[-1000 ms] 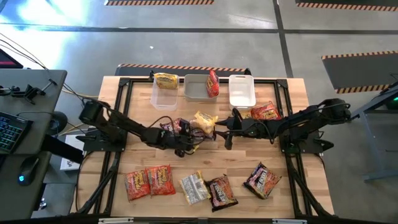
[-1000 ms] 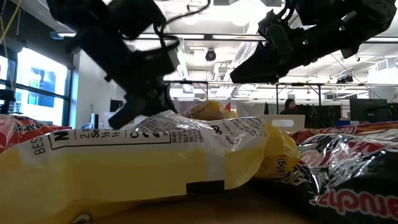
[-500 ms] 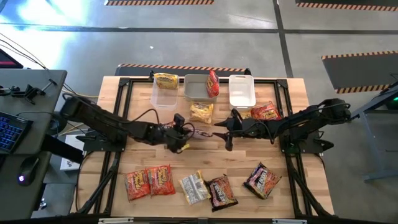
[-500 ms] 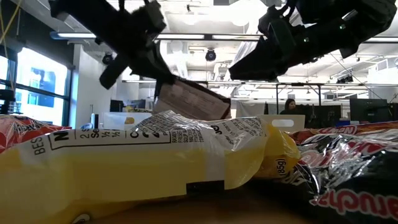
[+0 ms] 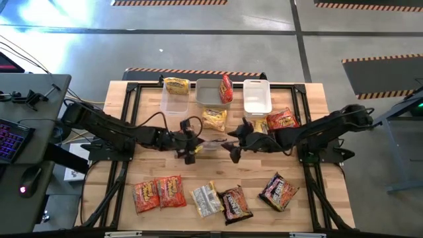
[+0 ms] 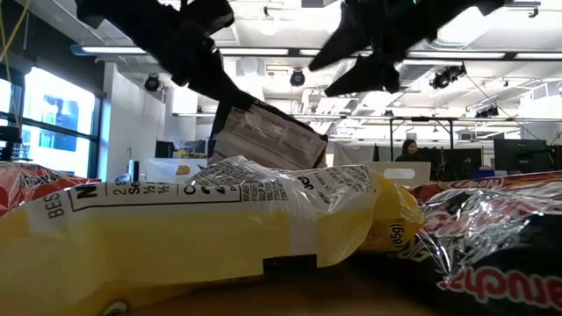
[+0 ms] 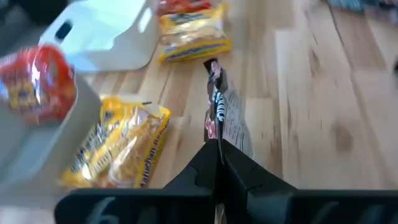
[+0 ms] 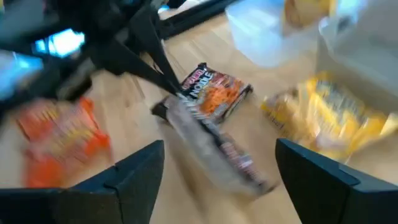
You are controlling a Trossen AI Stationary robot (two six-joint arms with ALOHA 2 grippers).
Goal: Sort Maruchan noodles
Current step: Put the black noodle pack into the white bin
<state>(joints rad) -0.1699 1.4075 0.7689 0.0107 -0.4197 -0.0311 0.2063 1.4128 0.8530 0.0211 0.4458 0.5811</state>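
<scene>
Left wrist view shows left gripper (image 7: 217, 163) fingers pinching dark packet (image 7: 219, 115) edge-on, beside yellow packet (image 7: 118, 149). Right gripper (image 8: 214, 165) fingers spread, facing it.

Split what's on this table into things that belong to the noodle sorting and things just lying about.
Part of the job:
- dark noodle packet pinched in the left end effector
- right end effector, open beside it
- yellow packet
- red-orange packets
- dark packets
- three tubs

Lying about:
- keyboard and mouse on the side desk
</scene>
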